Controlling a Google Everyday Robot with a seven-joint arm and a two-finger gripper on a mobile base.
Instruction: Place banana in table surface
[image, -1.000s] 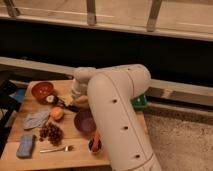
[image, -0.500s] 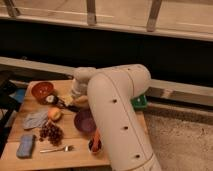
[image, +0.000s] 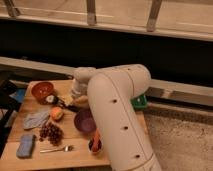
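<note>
Wood table surface (image: 75, 156): gripper (image: 75, 97) low btwn red bowl (image: 42, 90) & purple bowl (image: 83, 121), by banana (image: 81, 101); grip can't tell.

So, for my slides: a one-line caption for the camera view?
Gripper beside the banana, low over the table surface, between an orange bowl and a purple bowl.

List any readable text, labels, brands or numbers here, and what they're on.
None. No text, label or number shows on the robot arm, table surface, purple bowl or green tray. The gripper, low over the table by the banana, carries no visible marking either.
</note>
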